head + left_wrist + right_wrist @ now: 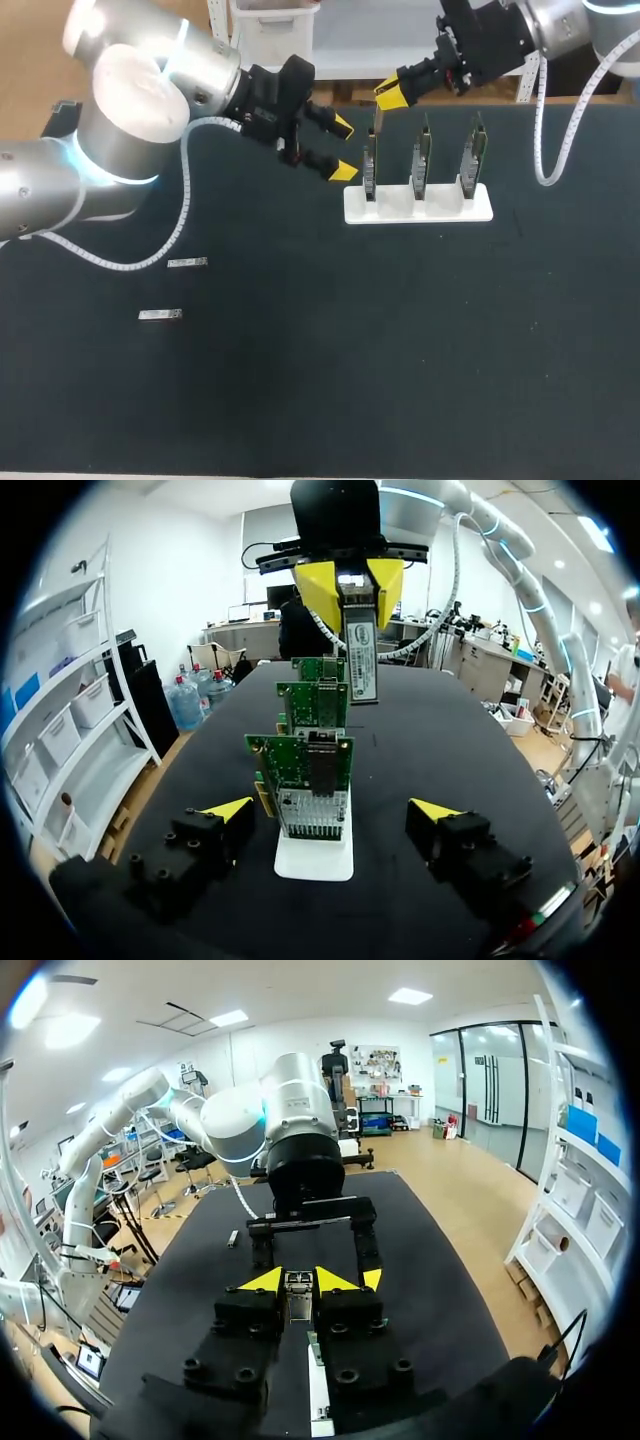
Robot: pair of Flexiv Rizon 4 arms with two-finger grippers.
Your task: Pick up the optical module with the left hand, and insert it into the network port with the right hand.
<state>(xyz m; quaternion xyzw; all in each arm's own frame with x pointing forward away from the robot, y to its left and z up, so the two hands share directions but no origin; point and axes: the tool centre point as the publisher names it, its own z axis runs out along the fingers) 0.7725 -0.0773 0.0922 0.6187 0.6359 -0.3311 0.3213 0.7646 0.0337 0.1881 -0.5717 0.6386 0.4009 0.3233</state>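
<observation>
Dark table (pixel 300 380): white holder (pixel 420 207) props cards (pixel 423 160) upright. Right fingers (pixel 392 95) pinch optical module (pixel 362 662) vertical, end card (pixel 369 165) beneath, probably lining up port (pixel 322 763); left fingers (pixel 343 171) spread, flanking holder.

Both arms are fat silver-grey rounded housings, left arm (pixel 120 130) and right arm (pixel 565 25), with thin light-blue glowing rings (pixel 100 172) at the joints. A white ribbed cable hose (pixel 150 255) loops off the left arm, same kind off the right. Wrist ends are black. Left gripper (pixel 345 149) and right gripper (pixel 390 95) have black blocky fingers, bright yellow wedge tips and round screw recesses (pixel 246 1373) in the finger blocks.
</observation>
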